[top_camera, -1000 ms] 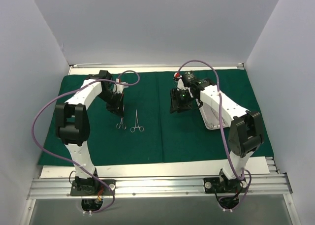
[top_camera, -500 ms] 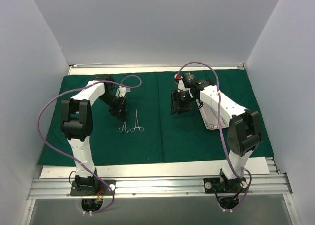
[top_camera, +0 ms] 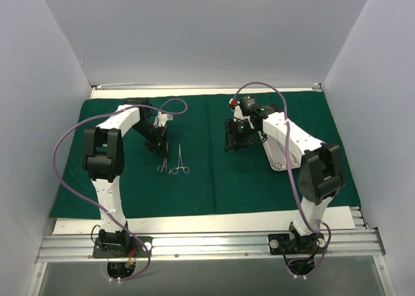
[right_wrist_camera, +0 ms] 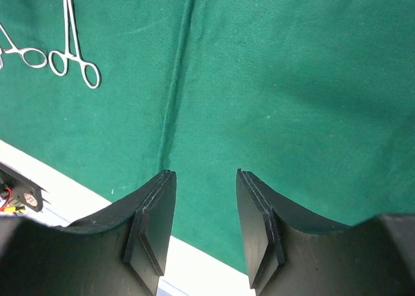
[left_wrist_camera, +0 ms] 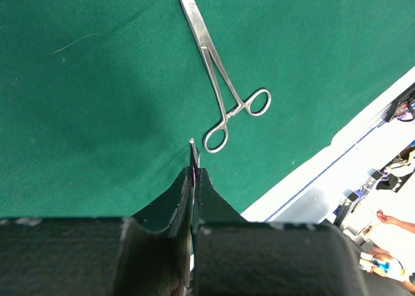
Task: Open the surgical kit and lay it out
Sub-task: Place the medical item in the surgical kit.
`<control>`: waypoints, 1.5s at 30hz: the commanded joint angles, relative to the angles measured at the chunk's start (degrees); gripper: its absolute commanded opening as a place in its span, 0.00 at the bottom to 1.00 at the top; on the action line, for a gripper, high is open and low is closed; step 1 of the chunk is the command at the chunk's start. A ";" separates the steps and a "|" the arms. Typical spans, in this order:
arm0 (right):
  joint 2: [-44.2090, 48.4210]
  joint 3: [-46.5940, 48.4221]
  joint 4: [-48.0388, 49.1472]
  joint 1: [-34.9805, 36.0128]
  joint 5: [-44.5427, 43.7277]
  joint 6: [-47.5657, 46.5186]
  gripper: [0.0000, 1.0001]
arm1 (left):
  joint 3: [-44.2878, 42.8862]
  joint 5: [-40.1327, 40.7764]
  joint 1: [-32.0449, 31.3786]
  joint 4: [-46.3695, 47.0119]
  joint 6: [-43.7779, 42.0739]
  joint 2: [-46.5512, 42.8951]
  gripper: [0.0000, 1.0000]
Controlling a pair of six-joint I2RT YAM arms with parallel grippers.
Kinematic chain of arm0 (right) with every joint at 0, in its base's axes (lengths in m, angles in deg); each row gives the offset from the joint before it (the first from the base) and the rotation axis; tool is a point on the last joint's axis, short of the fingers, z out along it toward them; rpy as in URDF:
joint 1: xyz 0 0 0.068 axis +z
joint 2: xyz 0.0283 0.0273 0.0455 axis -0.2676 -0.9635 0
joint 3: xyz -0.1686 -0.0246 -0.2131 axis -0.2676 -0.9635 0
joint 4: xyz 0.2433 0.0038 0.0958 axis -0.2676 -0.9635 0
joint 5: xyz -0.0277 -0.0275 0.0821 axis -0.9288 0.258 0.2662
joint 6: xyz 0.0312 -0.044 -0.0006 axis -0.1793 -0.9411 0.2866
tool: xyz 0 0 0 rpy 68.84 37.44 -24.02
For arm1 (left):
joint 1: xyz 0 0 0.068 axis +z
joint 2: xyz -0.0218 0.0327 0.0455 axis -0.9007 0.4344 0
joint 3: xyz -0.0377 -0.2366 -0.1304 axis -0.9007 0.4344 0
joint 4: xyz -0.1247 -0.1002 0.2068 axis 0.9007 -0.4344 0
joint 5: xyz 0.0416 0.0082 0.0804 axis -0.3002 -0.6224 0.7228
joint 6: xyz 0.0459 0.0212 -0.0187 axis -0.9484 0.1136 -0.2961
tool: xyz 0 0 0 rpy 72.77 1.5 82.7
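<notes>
The dark green drape (top_camera: 246, 179) lies spread flat over the table. My left gripper (top_camera: 160, 147) (left_wrist_camera: 194, 170) is shut on a slim silver forceps (top_camera: 163, 166), and a thin metal end sticks out past the fingertips. A second forceps (top_camera: 180, 162) (left_wrist_camera: 220, 95) lies flat on the cloth just right of it. The steel tray (top_camera: 279, 161) sits on the right half of the drape, partly hidden under my right arm. My right gripper (top_camera: 232, 137) (right_wrist_camera: 204, 176) hovers open just right of the drape's centre crease with nothing between its fingers.
White walls close in the table on three sides. A bare white table strip (top_camera: 214, 221) and an aluminium rail (top_camera: 207, 243) carrying both arm bases run along the near edge. Purple cables (top_camera: 65, 147) loop off each arm.
The left gripper has carried its forceps a little to the right, closer to the one lying on the cloth. The right arm has hardly moved.
</notes>
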 commanded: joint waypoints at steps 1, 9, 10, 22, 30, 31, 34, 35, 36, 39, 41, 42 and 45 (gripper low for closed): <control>-0.95 0.66 -1.72 -0.48 0.88 -0.86 0.42 | -2.72 -0.69 0.23 -0.85 -1.01 0.78 0.02; -1.30 1.01 -1.98 -0.56 0.88 -0.95 0.42 | -3.51 2.12 0.40 -1.29 -0.74 2.19 0.06; -1.30 1.01 -1.98 -0.56 0.97 -0.86 0.42 | -3.60 2.47 0.40 -1.29 -0.74 2.28 0.06; -1.47 0.75 -1.89 -0.65 1.23 -0.60 0.42 | -3.69 3.88 0.84 -0.33 -0.22 3.33 0.12; -1.39 0.92 -2.33 -0.65 0.88 -0.69 0.42 | -3.60 3.70 0.93 0.55 -0.13 4.47 0.13; -1.47 0.92 -2.51 -0.65 0.88 -0.69 0.42 | -3.43 3.70 1.02 0.90 -0.04 4.65 0.13; -1.30 1.19 -2.77 -0.65 0.45 -0.95 0.42 | -3.34 3.53 1.28 1.34 0.14 5.09 0.13; -1.30 1.19 -2.86 -0.74 0.36 -0.95 0.42 | -3.25 3.61 1.28 1.52 0.22 5.26 0.13; -1.30 1.19 -2.86 -0.74 0.35 -0.95 0.42 | -3.08 3.61 1.37 1.78 0.22 5.44 0.13; -1.21 1.19 -2.95 -0.83 0.35 -0.86 0.42 | -2.72 3.61 1.55 2.48 0.66 5.70 0.13; -1.30 1.27 -2.95 -0.92 0.27 -0.78 0.42 | -2.64 3.70 1.98 2.83 1.01 5.79 0.13; -1.39 1.36 -3.03 -0.92 0.27 -0.78 0.42 | -2.55 3.79 2.07 3.10 1.10 5.88 0.14; -1.39 1.54 -3.04 -0.92 0.27 -0.78 0.42 | -2.55 3.53 2.60 3.36 1.37 6.14 0.14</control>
